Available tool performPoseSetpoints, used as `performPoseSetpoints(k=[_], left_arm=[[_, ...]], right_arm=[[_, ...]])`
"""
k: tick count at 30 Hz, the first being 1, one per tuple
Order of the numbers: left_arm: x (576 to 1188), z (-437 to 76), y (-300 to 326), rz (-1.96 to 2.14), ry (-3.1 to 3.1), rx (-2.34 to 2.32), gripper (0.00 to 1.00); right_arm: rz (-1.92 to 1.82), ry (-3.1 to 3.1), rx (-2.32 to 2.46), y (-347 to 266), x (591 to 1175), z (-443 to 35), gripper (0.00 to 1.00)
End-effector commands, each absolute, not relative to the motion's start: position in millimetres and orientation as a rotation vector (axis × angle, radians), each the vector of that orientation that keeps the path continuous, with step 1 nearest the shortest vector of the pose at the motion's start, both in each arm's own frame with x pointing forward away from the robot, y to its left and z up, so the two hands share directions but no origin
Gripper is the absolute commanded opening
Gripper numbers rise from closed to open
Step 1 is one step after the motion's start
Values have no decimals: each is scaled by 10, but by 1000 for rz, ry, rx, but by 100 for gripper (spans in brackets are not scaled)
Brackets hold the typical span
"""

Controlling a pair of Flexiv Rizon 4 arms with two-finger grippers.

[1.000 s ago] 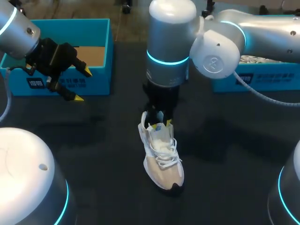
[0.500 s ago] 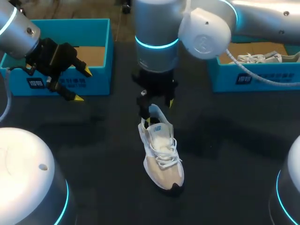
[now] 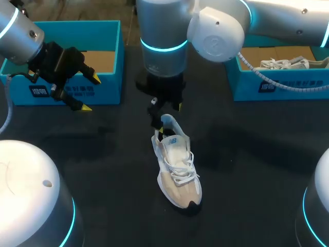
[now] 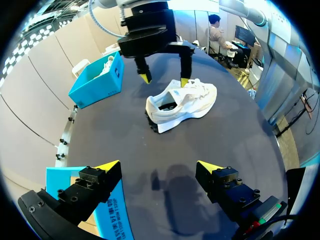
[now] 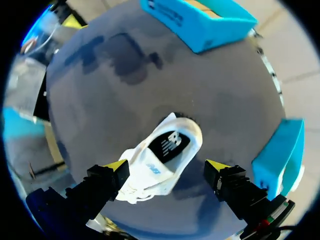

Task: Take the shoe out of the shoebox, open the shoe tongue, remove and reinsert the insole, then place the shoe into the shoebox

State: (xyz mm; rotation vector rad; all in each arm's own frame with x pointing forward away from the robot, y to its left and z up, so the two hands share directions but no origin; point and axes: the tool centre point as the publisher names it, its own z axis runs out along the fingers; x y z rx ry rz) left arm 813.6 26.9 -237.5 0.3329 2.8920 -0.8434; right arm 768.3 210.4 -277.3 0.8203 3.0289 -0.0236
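Since the shoe (image 3: 177,167) sits mid-table, toe at 5 o'clock, the right gripper (image 3: 165,109) hangs spread wide over its heel. I'd pinch just the insole (image 5: 169,146) edge; left gripper (image 3: 91,93) at 10 o'clock is spread too.

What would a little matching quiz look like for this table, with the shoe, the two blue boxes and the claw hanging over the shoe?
Things:
1. shoe
2. left box
3. right box
4. right gripper

States:
A. holds a second shoe
B. open, just above the heel
C. upright on the dark table
D. brown floor showing inside

Pairs: 1-C, 2-D, 3-A, 4-B.
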Motion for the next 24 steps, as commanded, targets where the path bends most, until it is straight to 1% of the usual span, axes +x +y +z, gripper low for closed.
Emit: performPoseSetpoints(k=[1,5,10,14,24], left_arm=[[8139,-2371,269,-838,2895,334,100],[8139,-2371,269,-838,2895,334,100],[8139,-2371,269,-838,2895,334,100],[8139,-2371,269,-838,2895,334,100],[8139,-2371,269,-838,2895,334,100]], right_arm=[[-38,3145,231,2118,7828,-2763,100],[-106,3186,3,2102,7896,-2771,100],[-127,3162,-154,2090,7925,-2779,100],[-162,3138,-238,2081,7955,-2883,100],[-59,3088,-187,2099,8170,-3251,100]])
